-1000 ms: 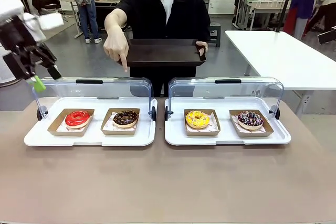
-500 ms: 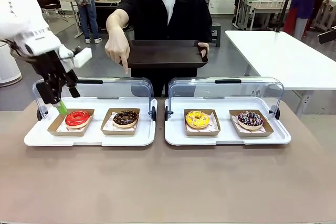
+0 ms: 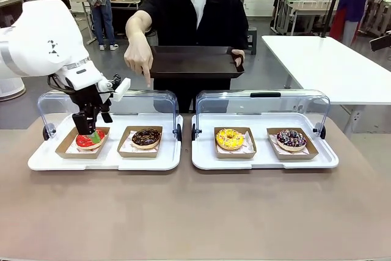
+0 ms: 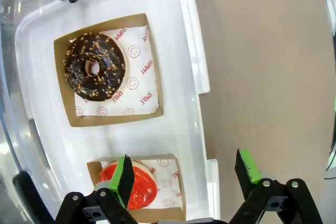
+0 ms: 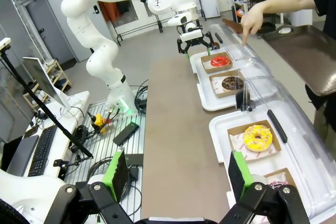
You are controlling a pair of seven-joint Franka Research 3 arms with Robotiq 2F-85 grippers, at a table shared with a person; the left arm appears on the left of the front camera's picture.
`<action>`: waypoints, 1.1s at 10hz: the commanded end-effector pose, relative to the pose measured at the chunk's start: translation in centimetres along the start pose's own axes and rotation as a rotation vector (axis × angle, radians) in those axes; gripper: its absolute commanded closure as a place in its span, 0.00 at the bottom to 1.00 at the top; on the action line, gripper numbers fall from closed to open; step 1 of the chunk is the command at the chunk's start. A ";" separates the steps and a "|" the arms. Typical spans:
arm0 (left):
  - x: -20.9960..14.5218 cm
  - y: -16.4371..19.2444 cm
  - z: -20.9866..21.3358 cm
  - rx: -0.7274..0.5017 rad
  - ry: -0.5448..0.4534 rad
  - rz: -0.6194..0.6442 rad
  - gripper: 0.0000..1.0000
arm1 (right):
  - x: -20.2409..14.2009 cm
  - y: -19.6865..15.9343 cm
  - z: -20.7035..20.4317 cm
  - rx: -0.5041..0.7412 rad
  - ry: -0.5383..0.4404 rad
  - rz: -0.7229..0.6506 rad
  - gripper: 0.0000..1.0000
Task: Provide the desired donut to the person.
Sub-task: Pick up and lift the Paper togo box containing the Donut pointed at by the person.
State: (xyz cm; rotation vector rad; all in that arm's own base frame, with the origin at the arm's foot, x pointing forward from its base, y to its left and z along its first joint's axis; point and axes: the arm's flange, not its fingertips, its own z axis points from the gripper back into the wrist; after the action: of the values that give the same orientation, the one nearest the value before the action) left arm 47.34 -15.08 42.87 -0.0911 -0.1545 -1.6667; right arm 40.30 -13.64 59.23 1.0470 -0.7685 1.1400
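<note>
The person [image 3: 194,10] stands at the far side and holds a dark tray [image 3: 195,62] in one hand. The other hand's finger [image 3: 145,80] points down above the chocolate donut [image 3: 146,137] [image 4: 94,66]. A red donut [image 3: 90,140] [image 4: 137,187] lies in the box to its left. My left gripper [image 3: 87,130] [image 4: 186,174] hangs open just above the red donut and the tray's near edge, nothing between its fingers. In the right wrist view, my right gripper [image 5: 178,177] is open and empty, well back from the table.
Two white trays [image 3: 36,160] [image 3: 201,162] with clear raised lids [image 3: 164,105] [image 3: 263,97] stand side by side. The right tray holds a yellow donut [image 3: 230,139] and a sprinkled dark donut [image 3: 291,139]. Bare brown tabletop [image 3: 195,212] lies in front.
My left arm has swung in from the far left and come down over the red donut, still open. The person's pointing hand and tray have stayed put.
</note>
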 end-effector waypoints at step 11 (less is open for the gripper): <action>0.5 0.6 -0.4 0.015 0.000 -0.010 0.00 | 0.0 0.1 0.0 0.007 -0.004 0.004 0.00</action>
State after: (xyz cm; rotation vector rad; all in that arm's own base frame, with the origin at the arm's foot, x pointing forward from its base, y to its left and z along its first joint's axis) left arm 47.96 -15.69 42.56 -0.0804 -0.1689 -1.6740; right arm 40.30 -13.64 59.24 1.0470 -0.7685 1.1400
